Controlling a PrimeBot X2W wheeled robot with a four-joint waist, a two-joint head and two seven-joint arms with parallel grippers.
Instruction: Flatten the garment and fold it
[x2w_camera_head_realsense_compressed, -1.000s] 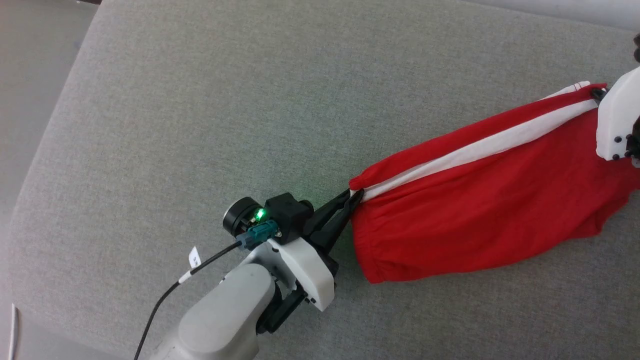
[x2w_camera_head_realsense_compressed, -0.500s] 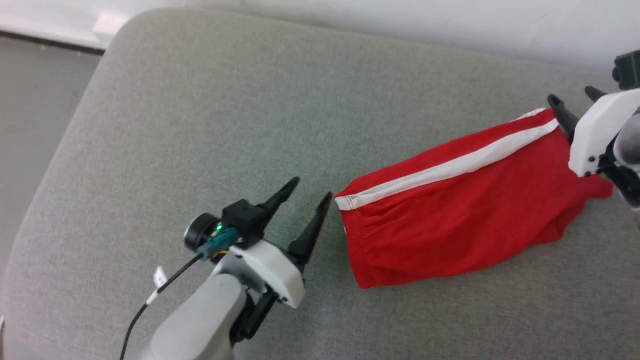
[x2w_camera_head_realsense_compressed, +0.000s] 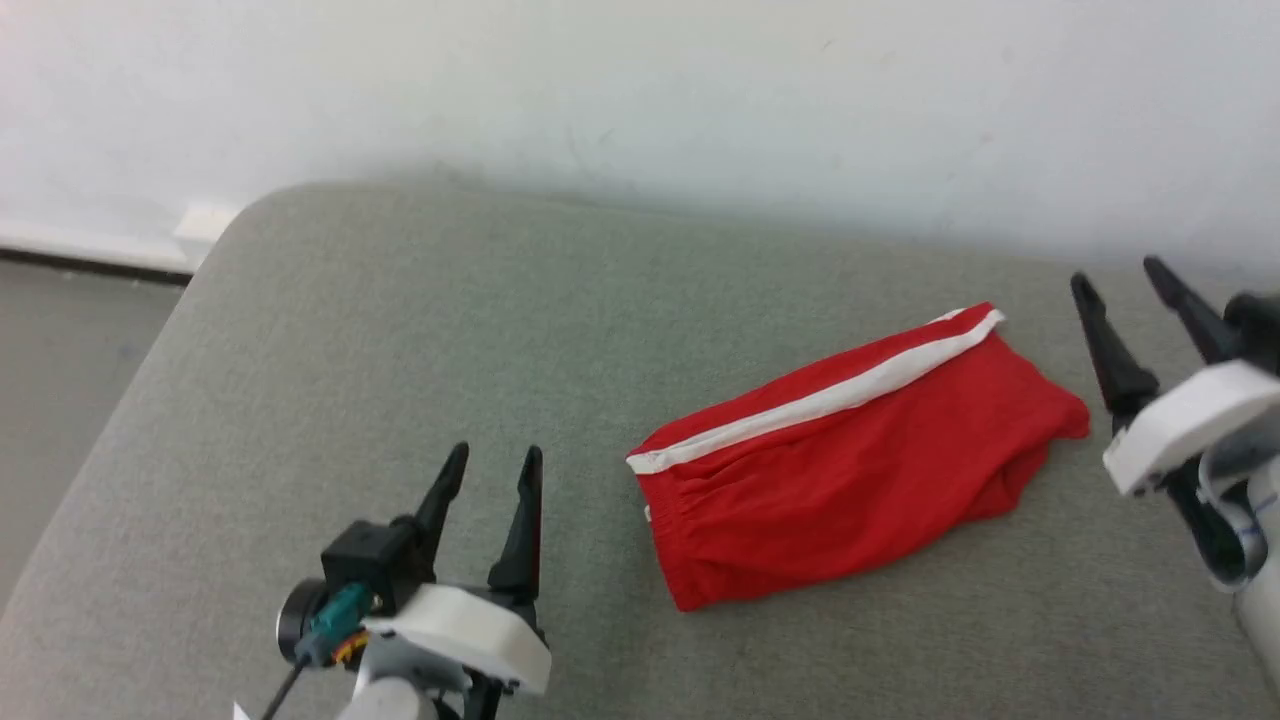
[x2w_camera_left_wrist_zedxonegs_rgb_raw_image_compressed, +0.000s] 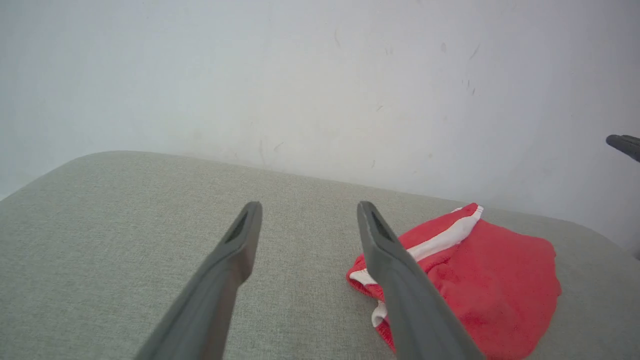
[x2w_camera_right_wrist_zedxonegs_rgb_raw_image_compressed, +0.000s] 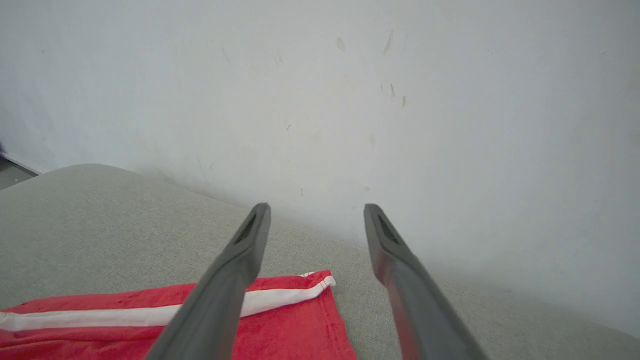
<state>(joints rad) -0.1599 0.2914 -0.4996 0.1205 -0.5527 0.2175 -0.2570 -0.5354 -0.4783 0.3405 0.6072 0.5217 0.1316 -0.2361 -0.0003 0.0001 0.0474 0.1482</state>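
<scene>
One garment, red with a white stripe along its far edge, lies flat on the grey cushion, right of centre, touched by neither hand. The left hand sits near-left of it, fingers spread. The right hand stands just right of it, likewise spread. The left wrist view adds the gathered waistband end. The right wrist view shows the stripe's hemmed corner near the white wall.
</scene>
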